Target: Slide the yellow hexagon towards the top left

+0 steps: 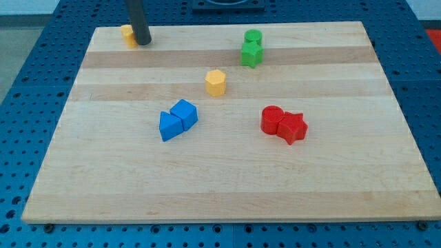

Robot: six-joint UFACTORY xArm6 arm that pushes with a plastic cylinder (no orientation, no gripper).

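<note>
Our tip (143, 42): lower end of the dark rod, resting on the wooden board (227, 186) near its top-left corner. We carry no gripper, so nothing opens, closes or is held.
Yellow block (127, 34): touching or just beside our tip on the view's left, partly hidden by the rod; shape cannot be made out.
Yellow hexagon (216, 82): well apart from our tip, toward the view's right and bottom, standing alone near the board's middle.
Blue pair: blue triangular block (169, 126) and blue cube (185, 112), touching, below our tip and slightly right.
Green pair: green cylinder (253, 38) and green star (251, 54), touching, far right of our tip.
Red pair: red cylinder (272, 119) and red star (293, 127), touching, farthest from our tip, toward the lower right.
</note>
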